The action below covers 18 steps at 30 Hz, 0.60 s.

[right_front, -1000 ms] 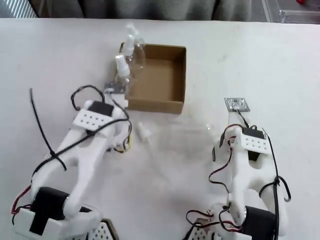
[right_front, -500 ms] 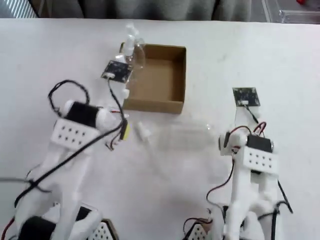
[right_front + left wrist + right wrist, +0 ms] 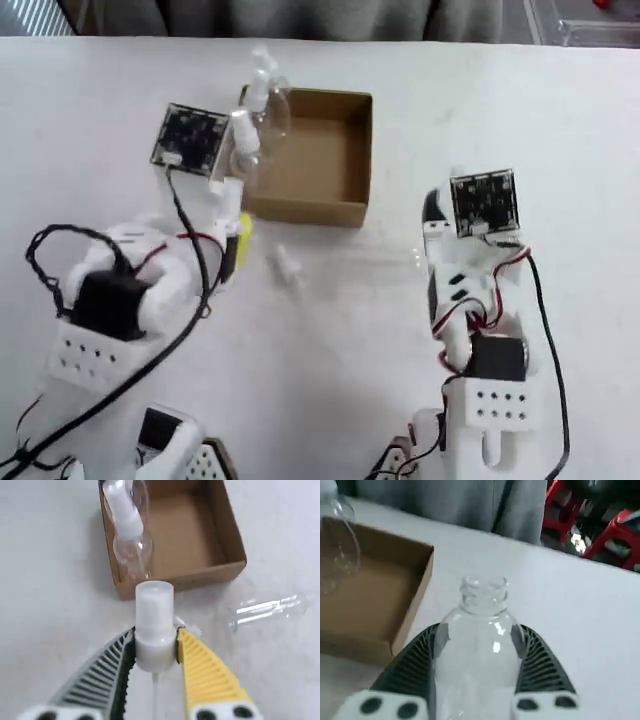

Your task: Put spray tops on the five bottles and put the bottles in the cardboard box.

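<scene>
My left claw [image 3: 155, 632] was clamped on a spray top [image 3: 155, 605], with its tube left free past the fingers so it could slide into a neck. My right claw [image 3: 480, 635] gripped an uncapped bottle [image 3: 479, 655] round the body, leaving the threaded mouth clear for that top, I judged. Both claws sat near the box [image 3: 305, 210], well apart from each other. Three capped bottles [image 3: 262, 100] stood inside the box against one wall, keeping the rest of its floor free. A spare top [image 3: 288, 264] lay on the worktop [image 3: 560, 120] between my arms
</scene>
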Tool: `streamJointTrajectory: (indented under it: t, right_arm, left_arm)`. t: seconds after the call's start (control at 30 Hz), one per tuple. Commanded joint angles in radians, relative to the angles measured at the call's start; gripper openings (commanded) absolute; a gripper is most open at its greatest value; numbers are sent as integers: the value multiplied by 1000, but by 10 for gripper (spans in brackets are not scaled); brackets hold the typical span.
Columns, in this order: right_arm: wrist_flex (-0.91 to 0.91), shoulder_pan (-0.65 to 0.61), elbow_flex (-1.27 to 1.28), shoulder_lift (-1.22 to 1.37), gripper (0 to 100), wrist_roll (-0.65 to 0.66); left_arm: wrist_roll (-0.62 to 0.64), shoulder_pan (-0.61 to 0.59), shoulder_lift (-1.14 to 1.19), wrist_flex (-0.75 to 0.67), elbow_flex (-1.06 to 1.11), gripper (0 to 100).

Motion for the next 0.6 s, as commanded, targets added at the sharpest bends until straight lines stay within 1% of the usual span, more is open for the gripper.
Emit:
streamJointTrajectory:
  t: [0.0,0.07,0.17,0.33,0.5,0.57]
  right_arm:
    - [-139,-93,5,-50,15,-130]
    - [-173,-156,11,-64,15,-187]
    - [-203,-246,17,-64,15,-227]
    - [-268,-384,86,-65,15,-258]
    - [-429,-479,209,-77,15,-256]
    - [-464,-519,269,-111,15,-256]
  left_arm:
    - [-3,2,-84,-127,-14,23]
    - [-3,2,-116,-184,-14,23]
    - [-8,2,-159,-284,-14,23]
    - [-11,2,-206,-479,-23,23]
    - [-11,2,-206,-703,-23,23]
    - [-11,7,-205,-786,-25,23]
